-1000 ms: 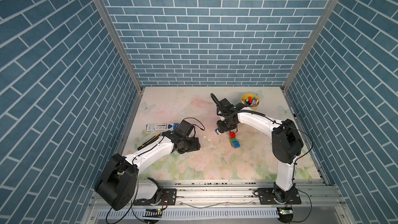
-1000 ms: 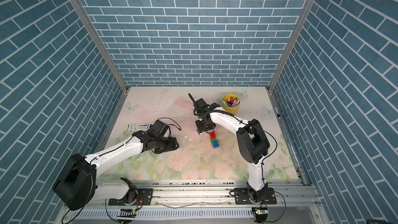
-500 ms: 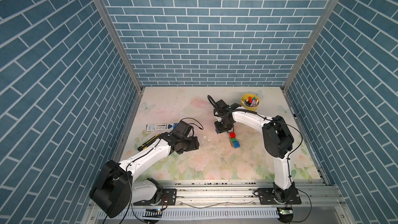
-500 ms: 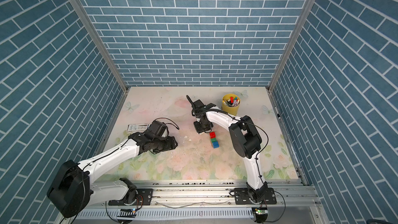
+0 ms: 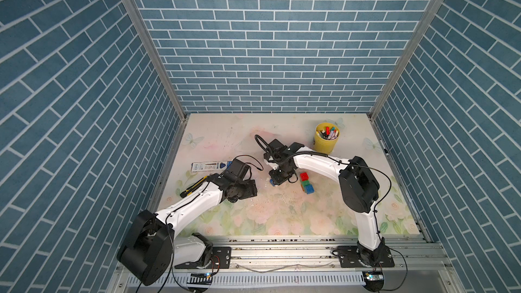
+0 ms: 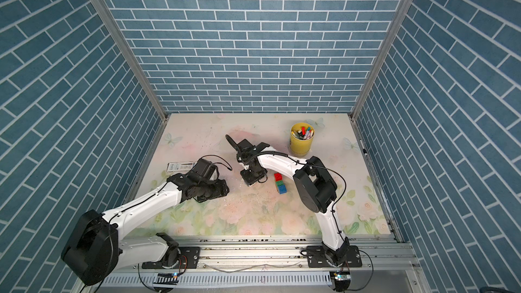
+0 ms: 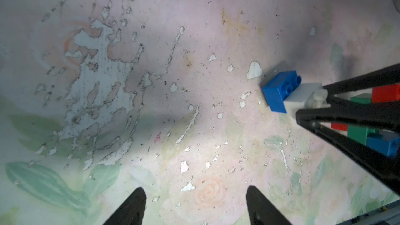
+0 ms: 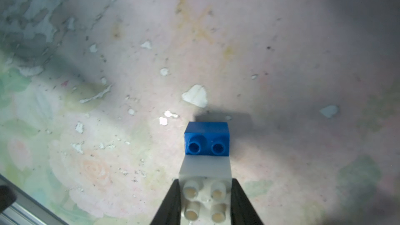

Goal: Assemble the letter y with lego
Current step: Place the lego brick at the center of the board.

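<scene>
The white square studded plastic brick (image 8: 204, 193) is clamped between the two black fingers of the right gripper (image 8: 205, 204), its four studs facing the wrist camera. A small blue studded plastic brick (image 8: 206, 138) sits against its far end with two studs showing. The pair hangs low over the floral table mat (image 8: 108, 40); whether it touches the mat cannot be told. Just beside it, on the side away from the left arm, a touching row of red, green and blue bricks (image 5: 306, 183) lies on the mat. The left gripper (image 7: 195, 204) hovers near, jaws apart and empty. A yellow plastic cup of marker pens (image 5: 326, 143) stands well behind, towards the back wall.
</scene>
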{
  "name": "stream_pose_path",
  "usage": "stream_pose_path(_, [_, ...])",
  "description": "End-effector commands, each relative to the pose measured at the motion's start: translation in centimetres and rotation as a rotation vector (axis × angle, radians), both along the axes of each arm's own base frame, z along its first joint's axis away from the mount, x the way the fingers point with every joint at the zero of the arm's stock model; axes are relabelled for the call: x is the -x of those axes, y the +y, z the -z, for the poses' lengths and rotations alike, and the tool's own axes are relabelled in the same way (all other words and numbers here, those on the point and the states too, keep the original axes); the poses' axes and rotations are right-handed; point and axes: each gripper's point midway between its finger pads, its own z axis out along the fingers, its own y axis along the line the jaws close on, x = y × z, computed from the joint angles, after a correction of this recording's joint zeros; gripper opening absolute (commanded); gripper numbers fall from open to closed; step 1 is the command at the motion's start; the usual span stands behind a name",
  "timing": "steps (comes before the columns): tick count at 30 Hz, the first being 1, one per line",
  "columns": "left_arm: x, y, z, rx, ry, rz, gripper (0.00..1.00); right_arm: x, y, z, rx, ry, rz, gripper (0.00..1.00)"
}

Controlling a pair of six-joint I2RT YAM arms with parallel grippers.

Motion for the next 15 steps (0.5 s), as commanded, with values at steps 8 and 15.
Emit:
stream_pose_path(8, [1.0,1.3,1.2,-0.009,0.032,-0.029,0.76,1.4,1.1,-0.9,0.021,-0.006,-0.146,0.33])
stream_pose_path(15, [0.9,1.3,1.4,-0.006,0.04,-0.033,0.76,1.7,1.0,0.1,0.06,0.008,-0.172,0.33])
